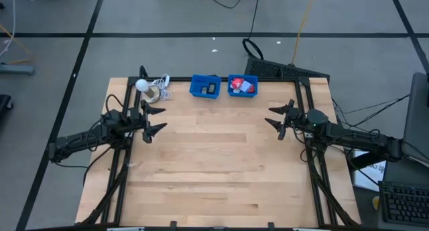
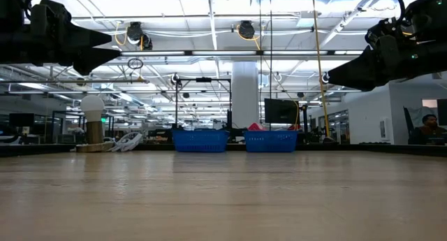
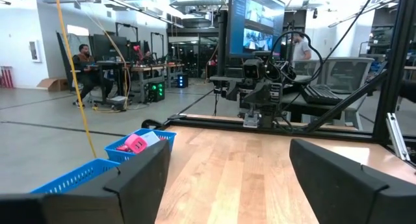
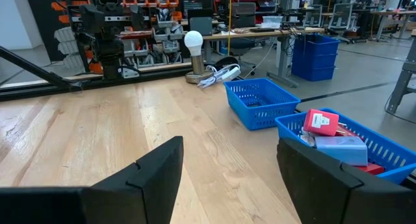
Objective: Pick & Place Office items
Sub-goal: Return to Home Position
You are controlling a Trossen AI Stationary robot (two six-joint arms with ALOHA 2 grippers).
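Two bins. L bin (image 1: 205, 96): dark pieces (image 1: 209, 88), count unclear. R bin (image 1: 242, 96): 2 red blocks (image 4: 322, 122) seen, 1 light-blue block (image 4: 342, 148) lying flat. L gripper (image 1: 163, 119), R gripper (image 1: 269, 116) both open.

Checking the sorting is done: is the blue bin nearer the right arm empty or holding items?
Holding items. That bin contains a red block and a light blue block; the high view shows red inside too.

Office items (image 1: 241, 86): all binned but white bulb & cable, 12 o'clock edge of table (image 1: 214, 164).
Dark rect. pcs (image 1: 209, 88) lie flat in left blue bin (image 1: 193, 86); red blocks (image 4: 320, 122) & light blue block (image 4: 341, 148) heaped in right blue bin (image 1: 242, 95).
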